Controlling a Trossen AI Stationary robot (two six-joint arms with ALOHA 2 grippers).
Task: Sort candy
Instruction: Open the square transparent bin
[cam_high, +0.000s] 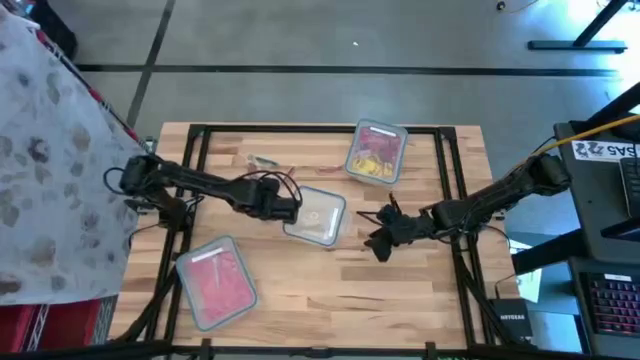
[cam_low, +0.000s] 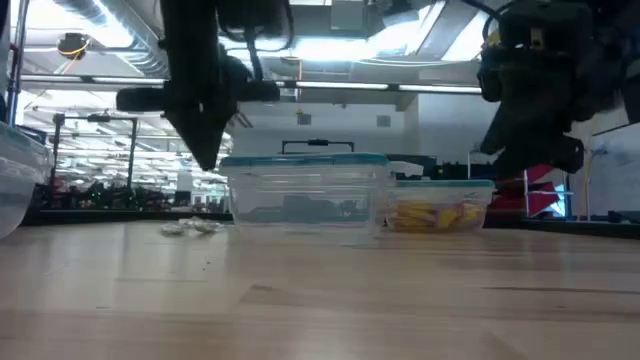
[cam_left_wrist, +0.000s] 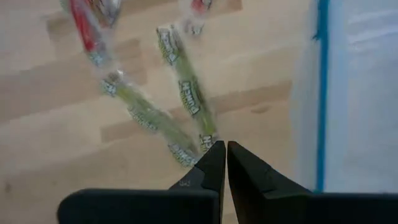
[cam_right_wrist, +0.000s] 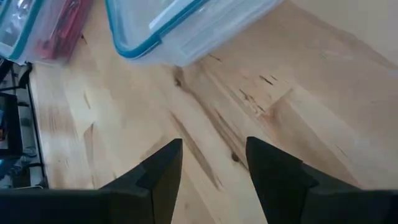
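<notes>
While left gripper (cam_left_wrist: 225, 149) hangs pressed together beside middle container (cam_high: 318, 215), candy (cam_left_wrist: 186, 93) loose at 11 o'clock; right gripper (cam_right_wrist: 214, 155) spread, 3 o'clock side.

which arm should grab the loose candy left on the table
Left. Its shut gripper hangs right beside the loose candy; the right gripper, open, sits past the middle container over bare wood.

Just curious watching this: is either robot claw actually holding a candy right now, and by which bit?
No. The left gripper is shut on nothing, near green candies; the right gripper is open over bare table.
</notes>
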